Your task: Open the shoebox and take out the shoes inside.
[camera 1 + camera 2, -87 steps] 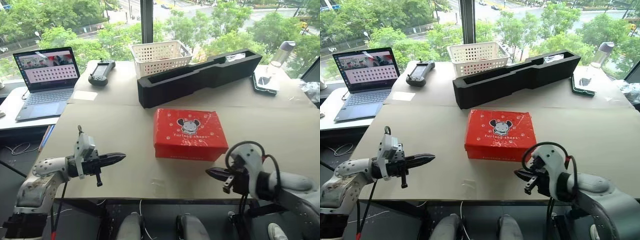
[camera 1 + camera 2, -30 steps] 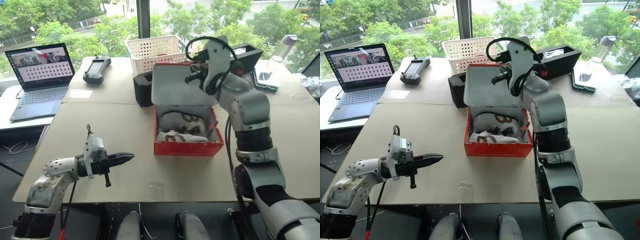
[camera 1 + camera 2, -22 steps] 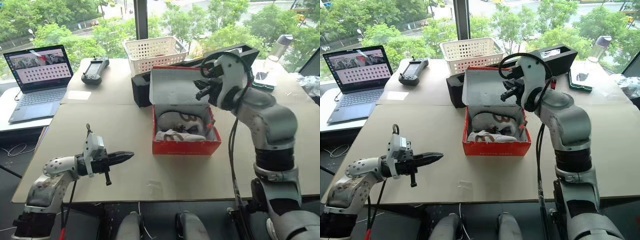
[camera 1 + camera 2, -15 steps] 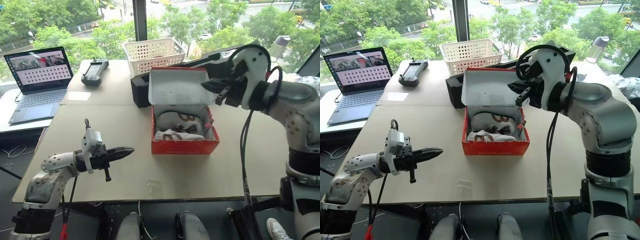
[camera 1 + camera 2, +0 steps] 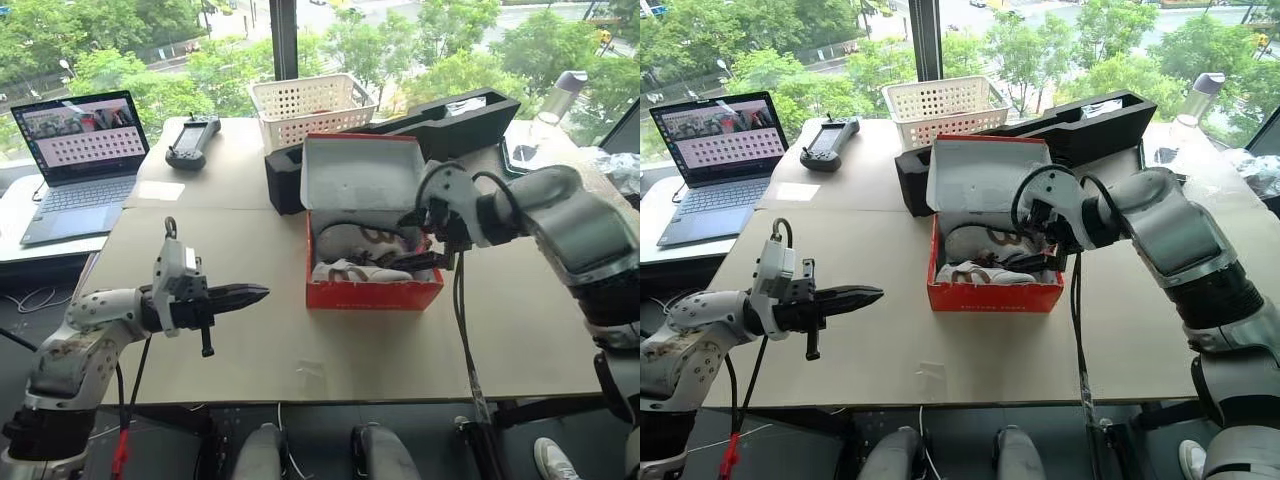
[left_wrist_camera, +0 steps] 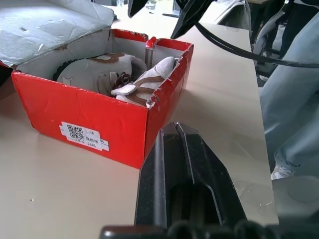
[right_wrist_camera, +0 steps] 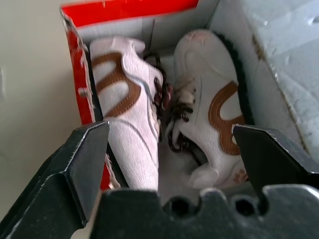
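Shoebox [image 5: 372, 292] sits open on the table [image 5: 250, 250], its lid [image 5: 358, 172] tipped back against the long black foam tray [image 5: 440, 115] behind it. Inside lie the shoes [image 7: 164, 124], two pale sneakers with brown side marks and dark laces, side by side and toe to heel. The right gripper [image 7: 172, 149] hangs over the box's right end with its two black fingers [image 7: 82, 154] spread wide, grasping nothing; seen along them, one finger stands at the box's red wall beside the nearer sneaker and the other at the far sneaker's side, so both shoes lie in the gap between. The left gripper [image 5: 245, 295] hovers above the table well to the left of the box, its fingers pressed together to a point that aims at the box's red end wall, and it holds nothing.
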### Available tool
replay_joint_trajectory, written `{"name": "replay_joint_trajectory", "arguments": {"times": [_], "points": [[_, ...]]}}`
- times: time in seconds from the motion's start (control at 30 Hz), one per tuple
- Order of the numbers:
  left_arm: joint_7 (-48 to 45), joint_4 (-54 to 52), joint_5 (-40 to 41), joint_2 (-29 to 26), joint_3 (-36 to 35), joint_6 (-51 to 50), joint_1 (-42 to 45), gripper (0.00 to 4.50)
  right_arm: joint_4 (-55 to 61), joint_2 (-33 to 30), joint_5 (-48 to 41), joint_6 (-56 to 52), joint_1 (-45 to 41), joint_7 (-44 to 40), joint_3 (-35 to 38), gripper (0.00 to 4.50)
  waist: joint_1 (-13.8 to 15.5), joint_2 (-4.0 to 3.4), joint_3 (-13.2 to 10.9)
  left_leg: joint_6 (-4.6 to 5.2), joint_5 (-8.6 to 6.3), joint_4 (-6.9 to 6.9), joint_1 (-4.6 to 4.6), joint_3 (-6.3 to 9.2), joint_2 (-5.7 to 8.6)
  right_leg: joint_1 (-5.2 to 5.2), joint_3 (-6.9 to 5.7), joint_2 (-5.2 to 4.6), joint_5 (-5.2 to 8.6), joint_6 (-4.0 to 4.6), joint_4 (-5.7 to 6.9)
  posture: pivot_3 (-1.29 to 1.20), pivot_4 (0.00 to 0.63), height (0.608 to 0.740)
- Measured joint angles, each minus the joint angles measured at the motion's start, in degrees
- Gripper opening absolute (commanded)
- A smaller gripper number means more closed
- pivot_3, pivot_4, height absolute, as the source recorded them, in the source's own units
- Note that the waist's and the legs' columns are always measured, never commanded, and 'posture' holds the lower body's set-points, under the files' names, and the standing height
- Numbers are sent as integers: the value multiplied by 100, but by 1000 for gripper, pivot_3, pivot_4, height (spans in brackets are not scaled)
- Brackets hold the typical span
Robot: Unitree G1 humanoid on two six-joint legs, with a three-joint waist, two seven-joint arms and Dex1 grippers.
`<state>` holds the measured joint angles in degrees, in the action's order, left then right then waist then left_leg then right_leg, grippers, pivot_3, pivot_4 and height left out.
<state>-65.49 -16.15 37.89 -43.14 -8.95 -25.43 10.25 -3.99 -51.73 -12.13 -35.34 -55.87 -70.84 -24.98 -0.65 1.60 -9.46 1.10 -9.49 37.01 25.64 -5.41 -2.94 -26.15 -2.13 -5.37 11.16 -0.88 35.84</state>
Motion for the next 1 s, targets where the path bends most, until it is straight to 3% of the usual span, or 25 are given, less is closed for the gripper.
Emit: {"name": "replay_joint_trajectory", "arguments": {"times": [0.3,1.0], "points": [[155,-102,42,0,-1,-45,-114,0,-1005,79,907,1373,-165,-789,-163,4449,-12,0,0,-2,1,0,-7,0,-6,-1,-1,6,-5,-6,11,0,150,733],[307,-91,13,2,66,-79,-72,0,-1094,516,1408,2043,92,-1159,144,4449,-35,0,2,-11,6,1,-43,0,-14,18,-1,16,0,18,29,0,150,733]]}}
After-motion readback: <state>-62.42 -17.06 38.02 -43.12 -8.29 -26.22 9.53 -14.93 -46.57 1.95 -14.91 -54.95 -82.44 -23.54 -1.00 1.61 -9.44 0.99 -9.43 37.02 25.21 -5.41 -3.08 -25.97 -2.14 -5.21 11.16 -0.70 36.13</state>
